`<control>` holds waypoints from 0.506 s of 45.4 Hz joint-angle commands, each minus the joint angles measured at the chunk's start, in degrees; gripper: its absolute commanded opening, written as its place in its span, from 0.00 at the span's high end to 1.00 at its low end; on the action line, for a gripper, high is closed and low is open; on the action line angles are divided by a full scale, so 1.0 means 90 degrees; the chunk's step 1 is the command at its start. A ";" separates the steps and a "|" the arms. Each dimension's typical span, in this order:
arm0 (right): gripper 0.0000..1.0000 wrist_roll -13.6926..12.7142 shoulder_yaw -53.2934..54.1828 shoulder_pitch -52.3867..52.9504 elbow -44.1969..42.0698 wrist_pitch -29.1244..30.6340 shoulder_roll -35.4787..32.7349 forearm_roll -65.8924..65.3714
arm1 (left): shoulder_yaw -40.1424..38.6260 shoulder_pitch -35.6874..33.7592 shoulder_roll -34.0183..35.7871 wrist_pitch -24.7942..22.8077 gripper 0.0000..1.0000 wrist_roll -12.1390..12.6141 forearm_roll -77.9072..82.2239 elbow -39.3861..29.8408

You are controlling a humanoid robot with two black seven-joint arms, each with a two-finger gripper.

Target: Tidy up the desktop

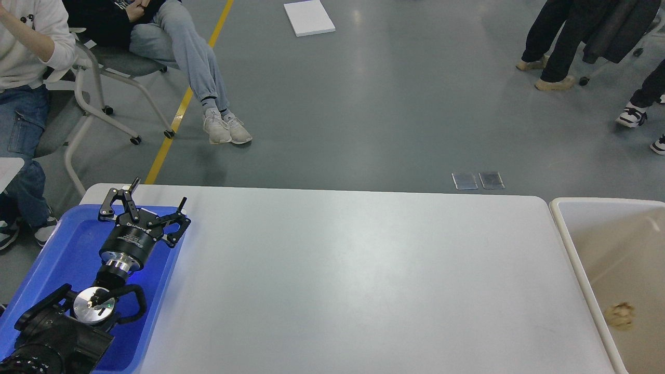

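Observation:
The desktop [363,275] is a wide white-grey table top with rounded corners, and I see nothing lying on it. My left gripper [159,190] is open and empty, held over the far right corner of a blue tray [62,249] at the table's left end. My right gripper is out of view.
A cream-rimmed beige bin [570,244] stands off the table's right end, with a crumpled beige lump [620,315] falling into it. People sit on chairs [83,88] at far left and stand at far right on the grey floor.

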 commanded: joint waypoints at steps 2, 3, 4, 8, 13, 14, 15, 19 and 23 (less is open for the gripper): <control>0.00 0.0000 -0.0010 0.0022 0.0048 0.0005 0.0008 0.0000 | 0.0000 0.0000 0.0003 0.0000 0.00 0.0000 0.0000 0.0004; 0.00 0.0000 -0.0010 0.0022 0.0058 0.0006 0.0017 0.0000 | 0.0000 0.0000 0.0003 0.0000 0.00 0.0000 0.0000 0.0004; 0.00 0.0000 -0.0001 0.0041 0.0058 0.0006 0.0008 0.0000 | 0.0000 0.0000 0.0003 0.0000 0.00 0.0000 0.0000 0.0004; 0.00 0.0000 -0.0001 0.0110 0.0116 0.0045 -0.0012 0.0000 | 0.0000 0.0000 0.0003 0.0000 0.00 0.0000 0.0000 0.0004; 0.00 -0.0020 -0.0001 0.0159 0.0652 0.0045 -0.0109 0.0000 | 0.0000 0.0000 0.0003 0.0000 0.00 0.0000 0.0000 0.0004; 0.00 -0.0020 -0.0001 0.0168 0.0827 0.0045 -0.0206 -0.0009 | 0.0000 0.0000 0.0003 0.0000 0.00 0.0000 0.0000 -0.0006; 0.00 -0.0020 -0.0001 0.0197 0.1022 0.0045 -0.0333 0.0000 | 0.0000 0.0000 -0.0007 0.0000 0.00 0.0000 0.0000 -0.0006; 0.00 -0.0010 0.0155 0.0441 0.1969 -0.0033 -0.1123 0.0000 | 0.0000 0.0000 0.0003 0.0000 0.00 0.0000 0.0000 -0.0006; 0.00 0.0000 0.0282 0.0744 0.2820 -0.0199 -0.1681 0.0010 | 0.0000 0.0000 0.0003 0.0000 0.00 0.0000 0.0000 -0.0006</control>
